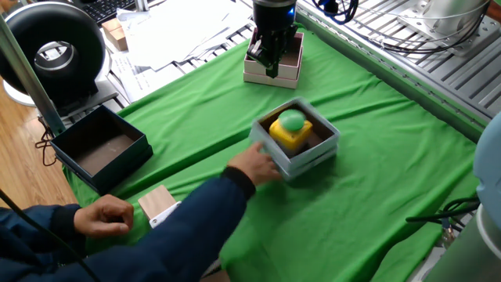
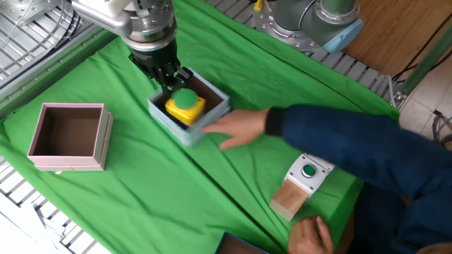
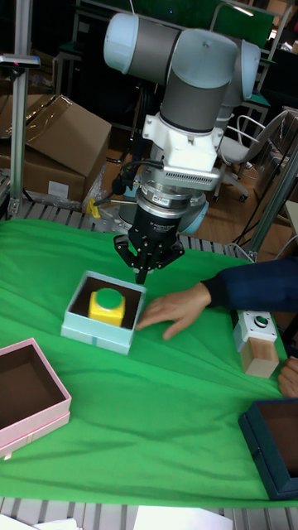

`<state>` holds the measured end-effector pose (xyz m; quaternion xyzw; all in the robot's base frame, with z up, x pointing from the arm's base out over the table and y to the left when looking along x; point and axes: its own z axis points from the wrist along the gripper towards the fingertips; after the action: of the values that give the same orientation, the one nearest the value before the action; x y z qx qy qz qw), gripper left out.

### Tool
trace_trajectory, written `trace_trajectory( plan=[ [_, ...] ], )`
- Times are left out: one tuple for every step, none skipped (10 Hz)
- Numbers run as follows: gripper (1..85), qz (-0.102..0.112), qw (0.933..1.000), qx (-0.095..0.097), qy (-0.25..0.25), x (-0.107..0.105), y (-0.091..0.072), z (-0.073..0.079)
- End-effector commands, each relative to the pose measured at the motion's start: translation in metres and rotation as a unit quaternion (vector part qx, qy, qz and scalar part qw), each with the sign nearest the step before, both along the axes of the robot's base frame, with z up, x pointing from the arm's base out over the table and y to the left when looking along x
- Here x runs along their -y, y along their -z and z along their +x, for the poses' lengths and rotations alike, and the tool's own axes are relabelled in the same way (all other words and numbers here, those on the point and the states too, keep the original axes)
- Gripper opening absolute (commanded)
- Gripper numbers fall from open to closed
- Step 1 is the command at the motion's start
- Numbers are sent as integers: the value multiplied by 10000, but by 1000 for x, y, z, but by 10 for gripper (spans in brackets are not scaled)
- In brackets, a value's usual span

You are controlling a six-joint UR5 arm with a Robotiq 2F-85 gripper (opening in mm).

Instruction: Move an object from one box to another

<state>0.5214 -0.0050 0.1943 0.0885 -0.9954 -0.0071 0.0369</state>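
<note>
The yellow housing with the green dome button [image 1: 291,128] [image 2: 184,104] [image 3: 106,303] sits inside the pale blue-grey box [image 1: 313,157] [image 2: 168,121] [image 3: 98,338]. A person's hand [image 1: 254,165] [image 2: 239,130] [image 3: 170,310] presses against that box's side. My gripper [image 1: 269,69] [image 2: 169,77] [image 3: 142,277] hangs well above the box. Its fingers are drawn together and hold nothing. The pinkish-white box [image 1: 286,77] [image 2: 42,159] [image 3: 37,414] stands empty, off to the side.
A dark navy box [image 1: 100,149] [image 3: 263,447] lies at the table's edge. The person's sleeve stretches across the green cloth [image 2: 162,197]. A grey switch box on a wooden block [image 2: 302,176] [image 3: 253,330] and the person's other hand [image 1: 106,217] are near the front.
</note>
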Motion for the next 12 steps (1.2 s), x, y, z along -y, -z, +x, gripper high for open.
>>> trace_trajectory(
  plan=[
    [17, -47, 9997, -36, -234, 4, -1, -2],
    [17, -140, 9994, -55, -310, 9, -2, -3],
    [17, -224, 9989, -91, -400, 14, -2, -4],
    [17, -251, 9984, -172, -481, 21, -1, -14],
    [17, -220, 9977, -98, -629, 30, 6, -21],
    [17, -186, 9969, 0, -769, 38, 13, -26],
    [17, -151, 9961, 116, -856, 43, 21, -29],
    [17, -146, 9952, 198, -950, 47, 29, -29],
    [20, -145, 9937, 124, -1108, 52, 37, -38],
    [117, -147, 9919, 26, -1265, 54, 40, -43],
    [250, -113, 9902, -97, -1390, 55, 42, -50],
    [377, -131, 9875, -192, -1560, 59, 46, -55]
  ],
)
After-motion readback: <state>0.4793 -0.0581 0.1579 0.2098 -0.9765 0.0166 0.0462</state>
